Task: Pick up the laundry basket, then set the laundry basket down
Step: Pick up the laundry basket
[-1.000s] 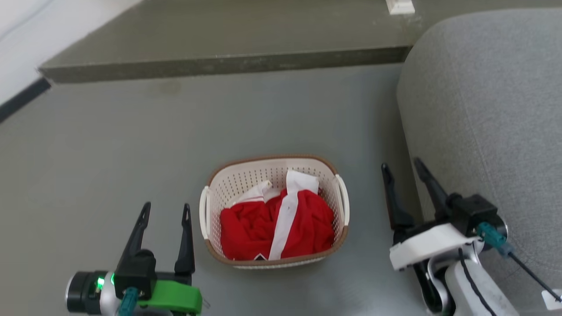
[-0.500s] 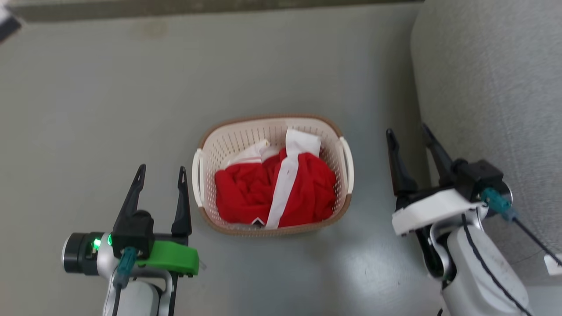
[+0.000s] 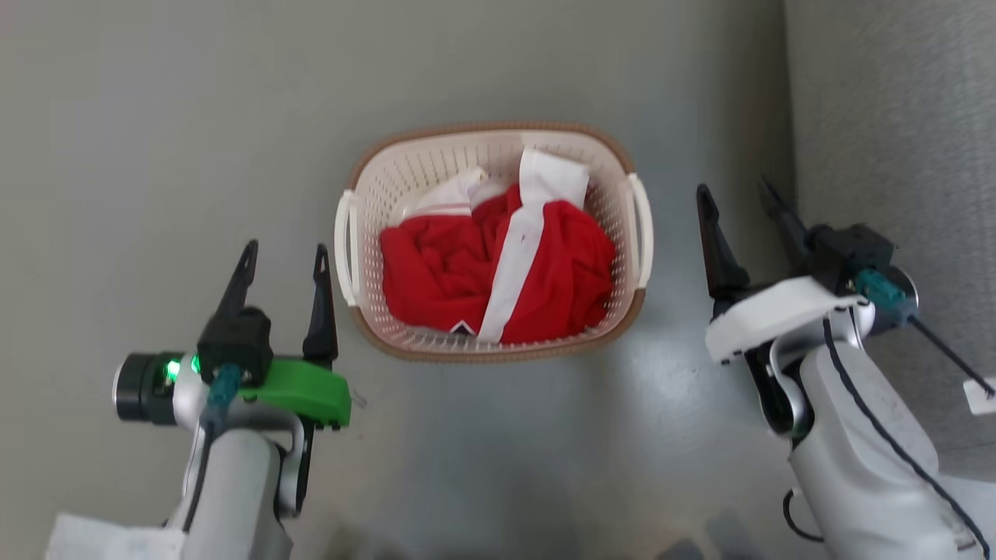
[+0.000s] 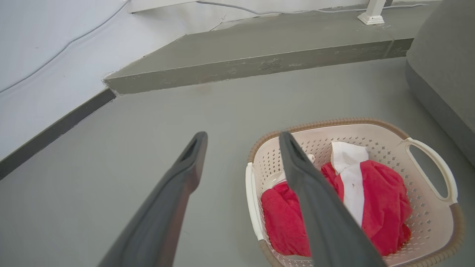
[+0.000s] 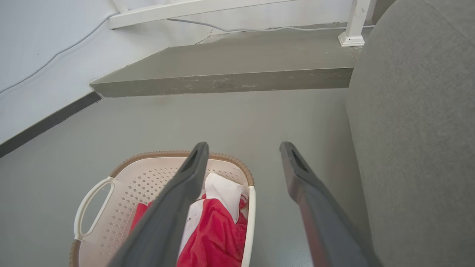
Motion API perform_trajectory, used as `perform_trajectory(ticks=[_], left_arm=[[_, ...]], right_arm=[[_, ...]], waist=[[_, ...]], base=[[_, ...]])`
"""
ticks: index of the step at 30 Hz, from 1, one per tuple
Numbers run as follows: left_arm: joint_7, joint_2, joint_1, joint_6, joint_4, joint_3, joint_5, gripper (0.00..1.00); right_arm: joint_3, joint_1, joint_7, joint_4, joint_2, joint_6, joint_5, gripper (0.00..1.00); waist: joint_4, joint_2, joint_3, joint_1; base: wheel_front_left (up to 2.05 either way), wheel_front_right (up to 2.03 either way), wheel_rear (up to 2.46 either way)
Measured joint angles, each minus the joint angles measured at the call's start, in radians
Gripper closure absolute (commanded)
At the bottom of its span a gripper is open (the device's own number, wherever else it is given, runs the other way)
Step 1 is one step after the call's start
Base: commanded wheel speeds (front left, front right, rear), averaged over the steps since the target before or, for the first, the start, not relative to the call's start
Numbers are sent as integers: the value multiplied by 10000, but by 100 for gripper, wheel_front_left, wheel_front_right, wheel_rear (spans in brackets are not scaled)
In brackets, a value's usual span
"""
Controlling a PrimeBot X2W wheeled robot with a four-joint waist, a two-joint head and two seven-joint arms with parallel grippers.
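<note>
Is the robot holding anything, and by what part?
Nothing is held. The left gripper and right gripper are open and empty, one on either side of the laundry basket.

Head camera's looking almost straight down on the cream-white perforated plastic laundry basket [image 3: 389,179], grey floor [image 3: 156,117] all round it. Left wrist camera sits low and close at the basket's left, right wrist camera low at its right, both facing forward to the raised grey step [image 4: 259,66] they share.

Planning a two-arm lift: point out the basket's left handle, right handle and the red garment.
left handle [image 3: 344,247], head view, middle of its white bar
right handle [image 3: 645,233], head view, middle of its white bar
red garment [image 3: 436,272], head view, its red folds
</note>
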Motion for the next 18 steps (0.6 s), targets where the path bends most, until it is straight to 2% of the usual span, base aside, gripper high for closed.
perform_trajectory(ticks=[18], left_arm=[[0, -96, -1971, -341, 2084, -468, -431, 0]], right_arm=[[-303, -1786, 13, 1720, -6, 4, 113, 0]], waist=[[223, 0, 1963, 1]], base=[[0, 0, 0]])
